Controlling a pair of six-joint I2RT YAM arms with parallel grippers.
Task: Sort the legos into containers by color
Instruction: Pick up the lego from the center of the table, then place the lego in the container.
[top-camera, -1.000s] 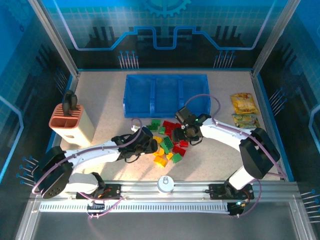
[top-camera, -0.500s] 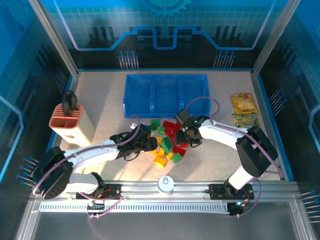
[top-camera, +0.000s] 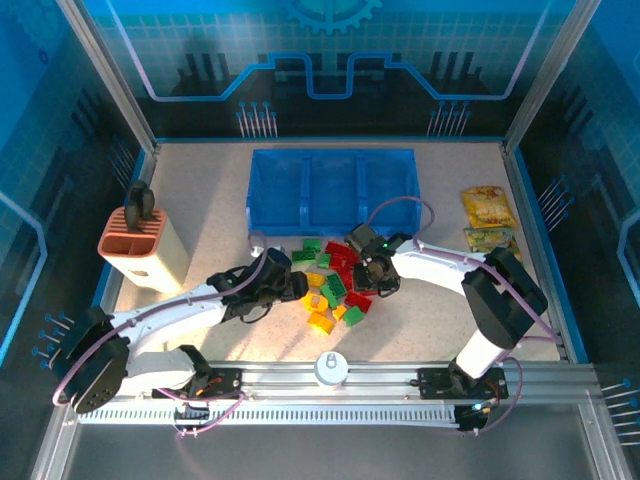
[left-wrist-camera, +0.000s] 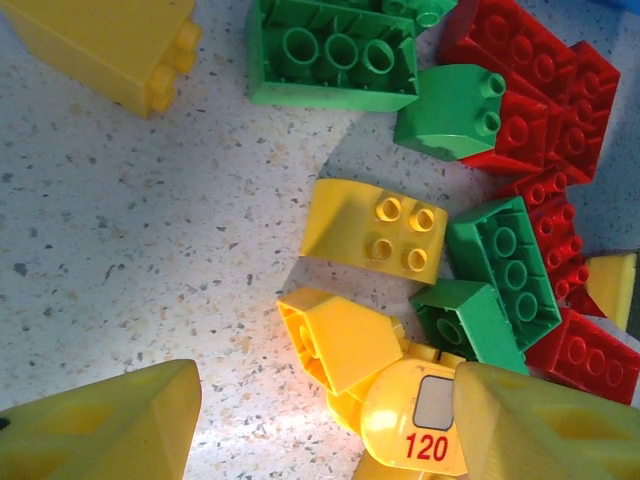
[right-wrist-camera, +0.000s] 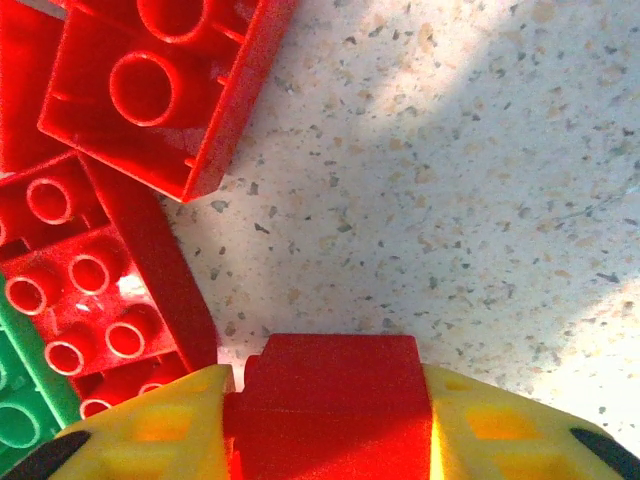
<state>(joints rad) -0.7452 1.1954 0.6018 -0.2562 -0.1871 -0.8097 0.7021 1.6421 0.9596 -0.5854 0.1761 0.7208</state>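
Your right gripper (right-wrist-camera: 330, 425) has its yellow fingers (right-wrist-camera: 150, 430) pressed against both sides of a red brick (right-wrist-camera: 335, 385), so its jaws are closed on that piece; you cannot tell from the wrist view whether the brick sits on the speckled table (right-wrist-camera: 480, 180) or is just off it. Left of it lie more red pieces, one flipped hollow side up (right-wrist-camera: 165, 85) and one studs up (right-wrist-camera: 90, 270), with a green edge (right-wrist-camera: 15, 400) at the frame's border. From above, that gripper (top-camera: 372, 268) sits at the right side of the heap of bricks (top-camera: 335, 285), which lies on the table just in front of the blue tray (top-camera: 330, 153) with its three compartments side by side. Your left gripper (top-camera: 285, 283) is at the left side of the same heap, jaws standing wide with nothing clamped. Its wrist view shows the two fingers (left-wrist-camera: 110, 425) well apart, and between them a yellow sloped piece (left-wrist-camera: 335, 335) touching a rounded yellow piece marked 120 (left-wrist-camera: 415, 435). Beyond those lie a yellow four-stud brick (left-wrist-camera: 370, 225), a green brick turned hollow side up (left-wrist-camera: 335, 55), a small green sloped piece (left-wrist-camera: 455, 105) and a cluster of red ones (left-wrist-camera: 540, 80). At the far left of the table stands a salmon holder (top-camera: 140, 245); snack packets (top-camera: 487, 207) lie at the far right.
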